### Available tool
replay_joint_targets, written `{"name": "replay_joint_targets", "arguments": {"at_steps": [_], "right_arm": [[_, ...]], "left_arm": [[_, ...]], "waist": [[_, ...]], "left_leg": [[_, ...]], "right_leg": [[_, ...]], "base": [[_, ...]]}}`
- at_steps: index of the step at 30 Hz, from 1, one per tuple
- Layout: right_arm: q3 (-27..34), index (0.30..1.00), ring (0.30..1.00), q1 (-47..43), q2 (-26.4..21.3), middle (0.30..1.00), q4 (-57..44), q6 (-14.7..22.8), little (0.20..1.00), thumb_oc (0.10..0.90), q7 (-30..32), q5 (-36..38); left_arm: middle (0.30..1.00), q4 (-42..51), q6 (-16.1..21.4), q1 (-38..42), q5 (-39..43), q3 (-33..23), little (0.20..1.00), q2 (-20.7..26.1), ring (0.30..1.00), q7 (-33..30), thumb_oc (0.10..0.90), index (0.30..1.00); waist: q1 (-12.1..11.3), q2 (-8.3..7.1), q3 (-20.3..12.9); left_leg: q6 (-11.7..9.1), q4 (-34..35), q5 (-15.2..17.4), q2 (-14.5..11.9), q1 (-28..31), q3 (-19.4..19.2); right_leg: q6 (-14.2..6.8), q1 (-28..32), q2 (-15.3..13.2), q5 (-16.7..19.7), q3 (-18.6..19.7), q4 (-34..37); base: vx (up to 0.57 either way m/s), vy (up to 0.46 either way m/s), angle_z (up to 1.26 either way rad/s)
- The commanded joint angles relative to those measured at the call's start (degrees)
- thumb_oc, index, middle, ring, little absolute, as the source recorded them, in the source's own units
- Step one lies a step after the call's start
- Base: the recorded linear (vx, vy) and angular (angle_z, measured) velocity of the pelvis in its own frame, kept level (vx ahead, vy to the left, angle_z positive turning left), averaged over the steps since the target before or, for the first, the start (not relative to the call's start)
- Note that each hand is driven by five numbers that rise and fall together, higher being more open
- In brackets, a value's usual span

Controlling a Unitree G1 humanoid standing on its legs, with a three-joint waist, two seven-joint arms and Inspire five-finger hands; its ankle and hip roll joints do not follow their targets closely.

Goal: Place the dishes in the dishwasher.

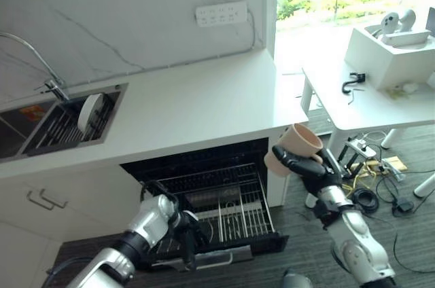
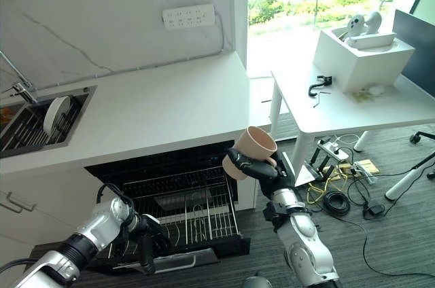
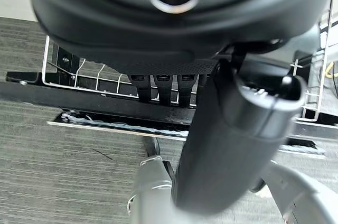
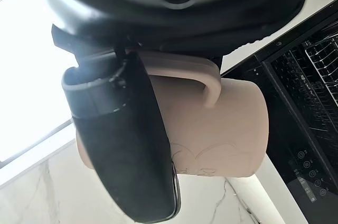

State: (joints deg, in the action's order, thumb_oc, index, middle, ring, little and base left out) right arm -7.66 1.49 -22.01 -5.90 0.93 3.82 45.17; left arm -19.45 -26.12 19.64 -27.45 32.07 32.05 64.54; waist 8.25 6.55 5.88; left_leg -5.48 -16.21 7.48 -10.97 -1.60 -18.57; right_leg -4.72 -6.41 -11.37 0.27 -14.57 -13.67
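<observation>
A: Fingers (image 4: 127,145) of the right hand (image 1: 306,166) are curled round the mug (image 1: 293,147); the thumb is laid across its side, and the handle is seen close under the palm in the wrist view.

B: And the mug's position?

A: It is held in the air at counter (image 1: 197,101) height, just off the counter's right corner. Its long axis is tilted, mouth up and to the right.

B: Which way is the target?

A: The rack (image 1: 217,210) is below and to the left of the mug, pulled out of the open dishwasher (image 1: 204,166). A move down and leftward is judged necessary, and the right hand is the nearer one for it.

B: The left hand (image 2: 146,234)?

A: It is seen at the rack's front edge, fingers hanging down over the rim; a grip on it cannot be told.

B: Obstacles?

A: The counter corner is close beside the mug. A plate (image 1: 89,112) is left standing in the sink (image 1: 41,132), well apart. A desk (image 1: 367,108) with a box stands to the right.
</observation>
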Motion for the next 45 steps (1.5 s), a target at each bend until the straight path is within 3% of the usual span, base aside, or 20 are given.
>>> {"name": "replay_joint_targets", "arguments": {"at_steps": [1, 8, 15, 17, 19, 22, 23, 24, 25, 28, 33, 36, 39, 45], "right_arm": [[2.6, 0.3, 0.3, -8.1, 0.4, 0.3, -7.7, 4.7, 0.3, 0.4, -2.1, 0.6], [1.8, 0.3, 0.3, -6.4, 0.2, 0.3, -7.0, 6.4, 0.3, 0.4, -2.2, 0.2], [1.5, 0.3, 0.3, -5.6, 0.0, 0.3, -6.3, 6.3, 0.3, 0.4, -2.2, -0.2], [2.5, 0.3, 0.3, -4.6, 0.3, 0.3, -6.2, 5.5, 0.3, 0.4, -2.8, -0.9], [2.7, 0.3, 0.3, -4.3, 0.4, 0.3, -6.2, 5.2, 0.3, 0.4, -2.9, -1.2], [3.3, 0.3, 0.3, -3.5, 0.6, 0.3, -5.8, 4.4, 0.3, 0.4, -3.2, -2.6], [3.3, 0.3, 0.3, -3.5, 0.6, 0.3, -5.8, 4.4, 0.3, 0.4, -3.2, -2.6], [4.1, 0.3, 0.3, -2.6, 0.7, 0.3, -5.2, 3.5, 0.3, 0.4, -3.4, -4.6], [4.8, 0.3, 0.3, -2.0, 0.7, 0.3, -5.1, 3.2, 0.3, 0.4, -3.9, -5.4], [6.6, 0.3, 0.3, -0.8, 1.3, 0.3, -3.8, 1.9, 0.3, 0.4, -4.9, -8.1], [6.4, 0.3, 0.3, -1.2, 0.4, 0.3, -2.0, -2.7, 0.3, 0.4, -4.1, -12.2], [6.9, 0.3, 0.3, -1.2, -0.6, 0.3, -2.1, -4.2, 0.3, 0.4, -3.6, -15.8], [8.1, 0.3, 0.3, -2.7, -0.9, 0.3, -1.9, -2.3, 0.3, 0.4, -2.6, -18.0], [8.6, 0.3, 0.3, -4.0, -0.8, 0.3, -1.0, -1.2, 0.3, 0.4, -0.5, -18.5]], "left_arm": [[0.9, 4.4, 1.0, -9.1, 7.9, 7.2, 0.9, 3.6, 0.9, 28.0, 0.8, 0.9], [0.9, 14.3, -1.2, -12.0, 13.5, 10.3, 0.9, 4.6, 0.9, 28.0, 0.8, 0.9], [0.9, 15.6, -4.5, -12.8, 14.4, 4.6, 0.9, 5.8, 0.9, 27.0, 0.8, 0.9], [0.9, 15.3, -4.5, -12.9, 19.6, -0.4, 0.9, 6.8, 0.9, 16.5, 0.8, 0.9], [0.9, 15.2, -4.2, -13.0, 22.1, -2.4, 0.9, 7.1, 0.9, 11.4, 0.8, 0.9], [0.9, 15.3, -2.8, -13.2, 28.1, -7.1, 0.9, 7.5, 0.9, -3.4, 0.8, 0.9], [0.9, 15.3, -2.8, -13.2, 28.1, -7.1, 0.9, 7.5, 0.9, -3.4, 0.8, 0.9], [0.9, 15.8, 1.6, -14.4, 36.2, -13.0, 0.9, 7.5, 0.9, -21.4, 0.8, 0.9], [0.9, 15.2, 3.9, -15.1, 38.4, -16.2, 0.9, 6.9, 0.9, -26.4, 0.8, 0.9], [0.9, 13.4, 9.4, -17.8, 34.2, -22.3, 0.9, 5.5, 0.9, -29.3, 0.8, 0.9], [0.9, 11.5, 13.7, -20.5, 33.4, -23.3, 0.9, 3.4, 0.9, -36.9, 0.8, 0.9], [0.9, 13.4, 19.2, -21.9, 40.3, -26.1, 0.9, 1.1, 0.9, -45.2, 0.8, 0.9], [0.9, 18.5, 23.1, -20.8, 49.5, -29.5, 0.9, -1.1, 0.9, -44.3, 0.8, 0.9], [0.9, 23.5, 29.0, -19.0, 54.1, -32.7, 0.9, -2.3, 0.9, -49.5, 0.8, 0.9]], "waist": [[-1.0, -0.25, -0.2], [-2.1, -0.7, -0.1], [-3.3, -1.15, -0.5], [-3.9, -1.39, -0.8], [-4.3, -1.42, -0.8], [-5.0, -1.52, -1.0], [-5.0, -1.52, -1.0], [-5.9, -1.73, -0.7], [-6.3, -1.85, -0.7], [-7.4, -2.33, -0.7], [-8.3, -3.1, -0.4], [-8.6, -4.07, 1.2], [-9.3, -4.89, 2.7], [-10.0, -5.44, 2.7]], "left_leg": [[1.5, -1.0, 5.0, 0.4, -0.1, -1.7], [1.5, -1.0, 5.0, 0.6, -0.6, -0.6], [1.5, -1.0, 4.7, 1.0, -1.1, 0.5], [1.6, -1.0, 4.5, 1.3, -1.4, 1.2], [1.6, -1.0, 4.4, 1.4, -1.5, 1.4], [1.6, -1.0, 3.8, 1.6, -2.1, 1.9], [1.6, -1.0, 3.8, 1.6, -2.1, 1.9], [1.6, -1.0, 3.8, 1.8, -1.9, 2.1], [1.6, -1.0, 3.7, 1.8, -2.0, 2.1], [1.8, -1.0, 3.1, 2.0, -2.6, 2.4], [2.0, -1.0, 2.7, 2.3, -3.3, 3.1], [2.1, -1.0, 2.7, 2.5, -4.0, 3.5], [2.3, -1.0, 2.8, 3.0, -5.3, 4.3], [2.3, -1.0, 3.4, 3.2, -4.7, 4.7]], "right_leg": [[-4.9, 2.4, -1.0, -10.6, -1.0, -3.5], [-4.8, 3.1, -1.1, -11.0, -1.6, -3.5], [-4.6, 3.2, -1.2, -10.9, -1.9, -3.5], [-4.6, 3.3, -1.3, -10.8, -2.0, -3.5], [-4.7, 3.2, -1.4, -10.7, -2.0, -3.5], [-4.6, 2.9, -1.7, -10.2, -2.4, -3.5], [-4.6, 2.9, -1.7, -10.2, -2.4, -3.5], [-4.8, 3.4, -2.1, -10.2, -2.8, -3.5], [-4.8, 3.4, -2.3, -10.2, -3.1, -3.5], [-4.6, 3.2, -2.8, -9.6, -3.7, -3.5], [-4.2, 3.0, -3.1, -9.3, -4.5, -3.5], [-4.0, 2.1, -3.1, -9.0, -4.5, -3.5], [-4.0, 1.0, -3.1, -8.7, -4.8, -3.5], [-4.3, 1.8, -3.5, -8.9, -5.7, -3.5]], "base": [[0.0, 0.0, 0.0], [0.0, -0.008, 0.06], [0.02, -0.006, 0.07], [0.04, 0.018, 0.08], [0.02, 0.021, 0.09], [0.0, 0.02, 0.1], [0.01, 0.03, 0.12], [0.02, 0.034, 0.13], [0.01, 0.039, 0.11], [0.03, 0.019, 0.17], [0.11, 0.003, 0.08], [0.04, -0.017, 0.01], [-0.04, -0.045, 0.05], [-0.02, -0.031, 0.07]]}}
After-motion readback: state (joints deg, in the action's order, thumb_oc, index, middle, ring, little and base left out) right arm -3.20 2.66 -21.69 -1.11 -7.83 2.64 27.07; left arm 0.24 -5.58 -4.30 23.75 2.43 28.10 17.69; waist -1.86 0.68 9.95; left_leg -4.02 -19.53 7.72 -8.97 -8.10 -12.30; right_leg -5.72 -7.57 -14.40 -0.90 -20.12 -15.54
